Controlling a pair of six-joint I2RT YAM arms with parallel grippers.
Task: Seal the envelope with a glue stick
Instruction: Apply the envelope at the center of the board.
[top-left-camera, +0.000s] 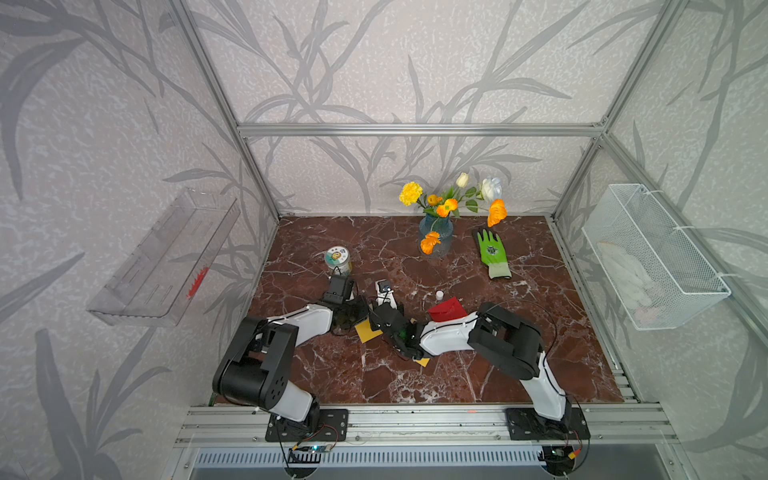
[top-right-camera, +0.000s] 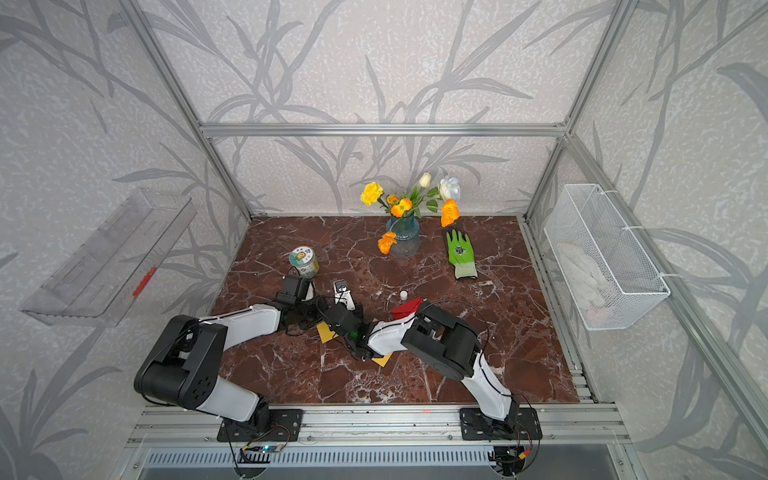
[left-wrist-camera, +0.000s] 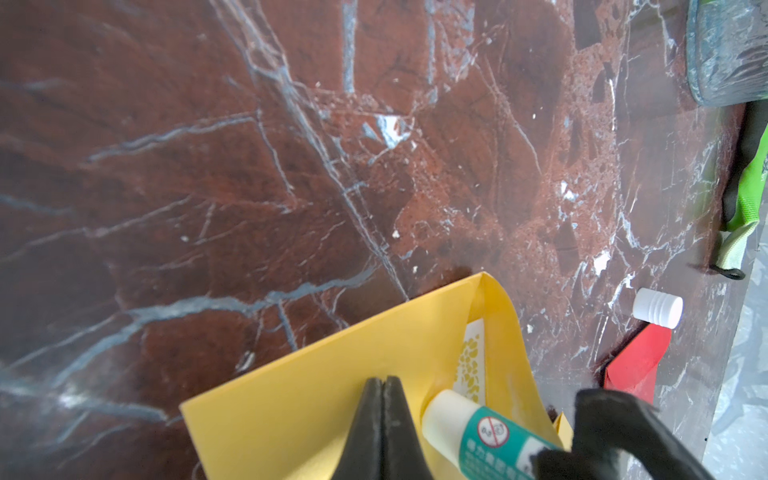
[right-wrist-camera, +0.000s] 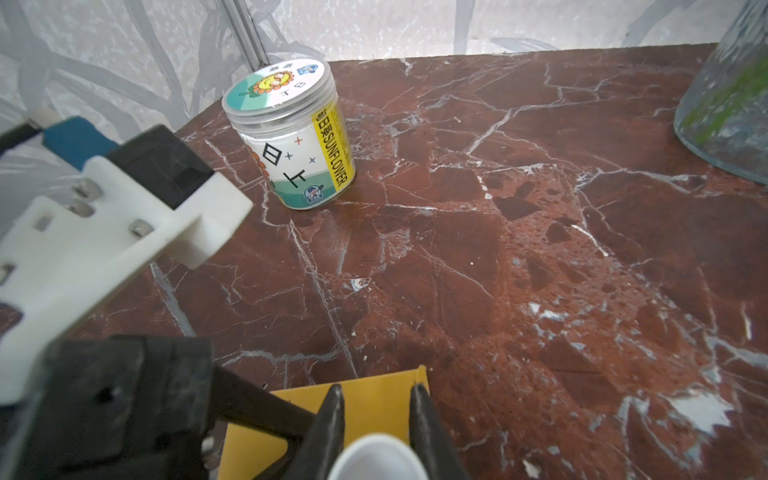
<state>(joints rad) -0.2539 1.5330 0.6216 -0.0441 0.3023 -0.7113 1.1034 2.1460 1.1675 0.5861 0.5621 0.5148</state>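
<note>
The left gripper's (left-wrist-camera: 384, 382) fingers were pressed together, with nothing between them. Their tips bore down on the face of a flat yellow paper envelope (left-wrist-camera: 332, 374). The right gripper's (right-wrist-camera: 377, 411) fingers pinched the glue stick (left-wrist-camera: 478, 432), a white tube with a green label band. The right wrist view showed one finger on each side of its round white end (right-wrist-camera: 378, 457).

The stick was uncapped. Its pale glue end lay just beside the left fingers, at the inner side of the envelope's flap. The flap stood curled up from the body. Whether the glue touched the paper could not be determined.

In both top views the two wrists met over the yellow envelope (top-left-camera: 365, 332) and hid most of it. Only its corners showed from under them. The envelope lay on the red-brown marble worktop (top-left-camera: 374, 374), near the middle.

A small ribbed white cap (top-left-camera: 439, 295) stood apart from the stick, just beside a red paper envelope (top-left-camera: 446, 309). The right forearm partly covered this second envelope.

Further out:
- A clear plastic jar with a sunflower label (top-left-camera: 338, 259) stood behind the left wrist.
- A blue glass vase of yellow and orange flowers (top-left-camera: 435, 237) stood at the back.
- A green work glove (top-left-camera: 492, 251) lay flat beside the vase.
- A white wire basket (top-left-camera: 652, 257) and a clear plastic shelf (top-left-camera: 166, 257) hung on the side walls.
</note>
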